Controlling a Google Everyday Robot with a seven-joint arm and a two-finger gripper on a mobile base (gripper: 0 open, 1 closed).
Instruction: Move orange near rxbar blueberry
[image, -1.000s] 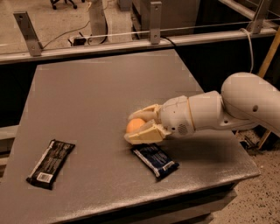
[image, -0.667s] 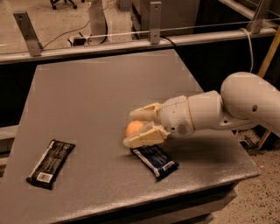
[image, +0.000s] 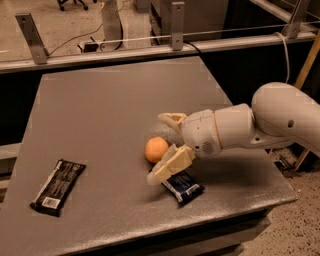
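Note:
The orange (image: 156, 149) sits on the grey table (image: 100, 115), right of centre. The rxbar blueberry (image: 185, 187), in a dark blue wrapper, lies just in front of and to the right of it, a few centimetres away. My gripper (image: 158, 147) reaches in from the right and is open, with the orange lying between its spread fingers. The upper finger (image: 171, 120) stands behind the orange. The lower finger (image: 169, 167) is in front of it and covers the far end of the blue bar. The orange rests on the table, and neither finger presses it.
A black-wrapped bar (image: 58, 186) with a white barcode patch lies near the front left corner. The table's front edge (image: 150, 235) runs close to the blue bar. A metal rail (image: 150, 47) with posts runs behind the table. My white arm (image: 280, 120) covers the right side.
The fingers have spread wider apart around the orange and drawn back a little to the right. The orange has settled on the table in nearly the same spot.

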